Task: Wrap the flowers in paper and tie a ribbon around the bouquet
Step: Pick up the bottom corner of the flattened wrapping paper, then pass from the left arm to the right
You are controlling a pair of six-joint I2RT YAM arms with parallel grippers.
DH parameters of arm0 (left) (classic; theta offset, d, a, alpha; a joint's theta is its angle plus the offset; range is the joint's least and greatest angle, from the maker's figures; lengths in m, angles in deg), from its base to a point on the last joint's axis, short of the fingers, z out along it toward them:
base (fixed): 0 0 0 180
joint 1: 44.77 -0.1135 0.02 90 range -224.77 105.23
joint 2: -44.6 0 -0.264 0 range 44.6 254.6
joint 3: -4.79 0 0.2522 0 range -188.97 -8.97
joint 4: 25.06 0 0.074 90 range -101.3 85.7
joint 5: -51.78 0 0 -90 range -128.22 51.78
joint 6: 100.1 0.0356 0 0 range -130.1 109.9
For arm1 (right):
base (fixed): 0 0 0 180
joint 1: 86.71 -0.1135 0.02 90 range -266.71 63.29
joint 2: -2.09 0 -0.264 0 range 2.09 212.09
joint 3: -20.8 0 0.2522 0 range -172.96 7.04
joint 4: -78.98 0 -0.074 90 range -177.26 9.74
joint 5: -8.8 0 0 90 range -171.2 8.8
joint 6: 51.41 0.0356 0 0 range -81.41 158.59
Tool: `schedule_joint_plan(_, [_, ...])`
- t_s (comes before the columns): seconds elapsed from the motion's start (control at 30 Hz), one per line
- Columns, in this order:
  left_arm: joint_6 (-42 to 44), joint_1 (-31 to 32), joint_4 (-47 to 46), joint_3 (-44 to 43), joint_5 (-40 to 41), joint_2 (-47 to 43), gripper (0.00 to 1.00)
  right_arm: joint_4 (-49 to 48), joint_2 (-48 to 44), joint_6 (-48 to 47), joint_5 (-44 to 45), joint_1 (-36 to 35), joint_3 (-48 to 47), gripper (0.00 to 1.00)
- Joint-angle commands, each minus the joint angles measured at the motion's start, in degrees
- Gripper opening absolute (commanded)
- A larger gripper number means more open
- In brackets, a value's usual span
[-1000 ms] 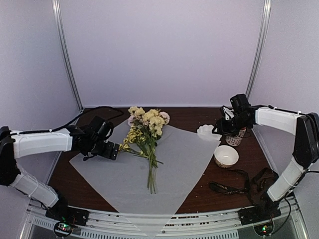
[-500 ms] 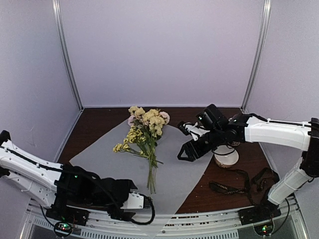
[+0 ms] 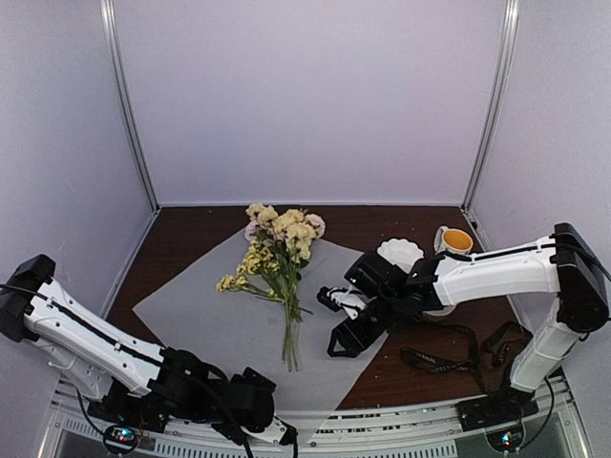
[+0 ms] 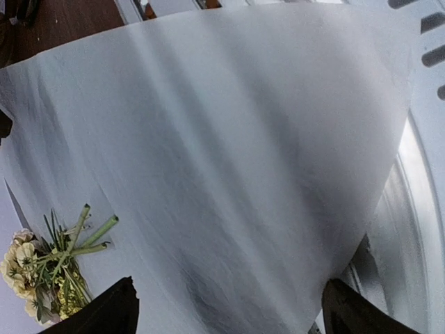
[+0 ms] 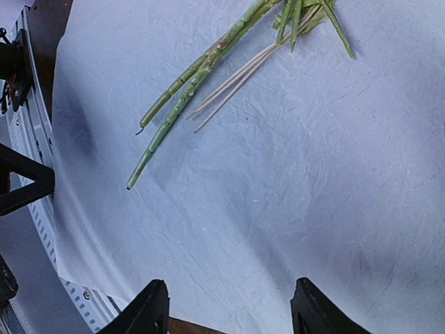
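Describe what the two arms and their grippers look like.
Both arms are alike: the left arm and right arm have white tubular links with black joints. The left gripper and right gripper have two black fingers each.

The table [image 3: 372,224] is a dark brown wooden surface. The paper [image 3: 229,315] lies flat on it, directly beneath the right gripper [image 3: 342,322]. The paper's near corner overhangs the table edge at the left gripper [image 4: 229,313]. The ribbon [image 3: 430,361] lies to the right of the right gripper. A white scalloped dish [image 3: 399,253] and a cup [image 3: 455,240] stand beyond it.

Overhead view, wrist close-ups sharing paper [image 3: 220,320]
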Motion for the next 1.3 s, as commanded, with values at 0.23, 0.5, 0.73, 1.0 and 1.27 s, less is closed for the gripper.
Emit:
schedule_joint_plan(0.23, [4.14, -0.12, -6.74, 2.43, 1.36, 3.35, 0.82, -5.4, 4.72, 1.34, -0.84, -0.32, -0.45, 0.61])
schedule_joint_plan(0.5, [-0.17, -1.86, -8.89, 3.06, 7.92, 5.13, 0.49, -5.76, 7.35, 1.16, -3.29, -0.3, -1.48, 0.61])
schedule_joint_plan(0.73, [-1.67, -3.08, -6.1, 1.59, 5.8, 3.93, 0.05, -3.12, 6.98, -1.23, -3.65, -0.18, -2.53, 0.61])
schedule_joint_plan(1.0, [-2.64, -9.51, -2.46, 0.28, -6.13, -3.13, 0.0, -3.29, -8.26, -12.18, -3.18, -0.05, 0.94, 0.63])
schedule_joint_plan(1.27, [-1.23, -14.6, -0.67, -0.82, -15.1, -6.74, 0.0, -28.48, -25.96, -35.7, 0.01, -3.9, 23.71, 0.63])
